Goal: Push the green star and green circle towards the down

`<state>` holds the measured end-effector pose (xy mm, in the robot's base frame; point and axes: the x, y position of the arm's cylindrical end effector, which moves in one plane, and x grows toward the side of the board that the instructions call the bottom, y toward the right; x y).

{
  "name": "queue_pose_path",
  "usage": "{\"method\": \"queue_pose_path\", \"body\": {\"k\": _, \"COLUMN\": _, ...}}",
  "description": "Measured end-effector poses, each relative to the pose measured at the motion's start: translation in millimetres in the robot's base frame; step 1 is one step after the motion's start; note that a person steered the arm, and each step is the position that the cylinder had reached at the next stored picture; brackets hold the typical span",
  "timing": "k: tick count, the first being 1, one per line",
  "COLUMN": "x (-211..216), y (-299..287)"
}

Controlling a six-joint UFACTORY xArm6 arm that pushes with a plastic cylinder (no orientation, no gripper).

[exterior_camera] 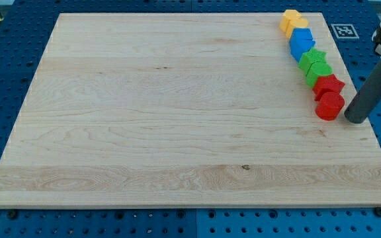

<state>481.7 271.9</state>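
The green star (313, 58) and the green circle (317, 72) sit touching in a line of blocks along the board's right edge, near the view's top right. Above them are two blue blocks (301, 42) and two yellow blocks (292, 21). Below them are a red star (329, 85) and a red block (329, 105). My tip (354, 119) rests on the board just right of the red block, below and right of both green blocks, apart from them.
The wooden board (177, 112) lies on a blue perforated table. A black-and-white marker tag (344, 31) sits off the board at the top right. The board's right edge runs close beside my tip.
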Motion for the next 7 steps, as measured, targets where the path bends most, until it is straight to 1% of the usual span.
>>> {"method": "queue_pose_path", "body": {"k": 2, "x": -6.3, "y": 14.8}}
{"method": "queue_pose_path", "body": {"k": 3, "x": -20.0, "y": 17.3}}
{"method": "queue_pose_path", "body": {"k": 4, "x": -53.8, "y": 17.3}}
{"method": "queue_pose_path", "body": {"k": 6, "x": -137.0, "y": 16.9}}
{"method": "queue_pose_path", "body": {"k": 7, "x": -161.2, "y": 11.5}}
